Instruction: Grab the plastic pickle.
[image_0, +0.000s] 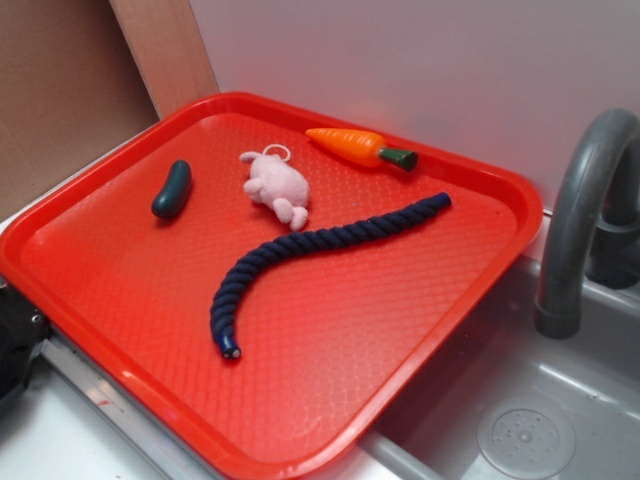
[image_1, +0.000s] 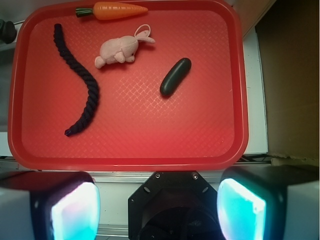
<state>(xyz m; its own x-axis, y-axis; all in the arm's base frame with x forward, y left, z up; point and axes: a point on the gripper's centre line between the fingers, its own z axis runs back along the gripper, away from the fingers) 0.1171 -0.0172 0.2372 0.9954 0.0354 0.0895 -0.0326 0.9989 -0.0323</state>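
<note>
We find no brand, label or writing that can be read on anything in either view.

In the wrist view our gripper (image_1: 157, 210) sits at the bottom edge, its two fingers (image_1: 70, 210) standing wide apart with nothing between them, and their inner pads glow pale cyan. The exterior view shows only a dark piece of the arm at the left edge, so we judge the fingers from the wrist view alone.

The plastic pickle (image_1: 175, 76) lies flat on the red tray (image_1: 130, 145), well beyond the fingertips and a little toward the right-hand finger's side. It is dark green, smooth and tilted, and it touches none of the other toys. In the exterior view the pickle (image_0: 171, 189) rests near the tray's (image_0: 300, 400) far left corner.

Between the fingers and the pickle we see only bare tray floor; nothing blocks the way. Beyond the left-hand finger a dark-blue braided rope (image_1: 80, 82) curves along the tray. A pink plush bunny (image_1: 120, 49) lies beside the pickle, apart from it, between pickle and rope. Farthest from the fingers an orange carrot (image_1: 117, 10) with a green tip lies along the tray's far rim.

The exterior view also shows a grey faucet (image_0: 585, 220) and a grey sink (image_0: 520, 420) beside the tray.
</note>
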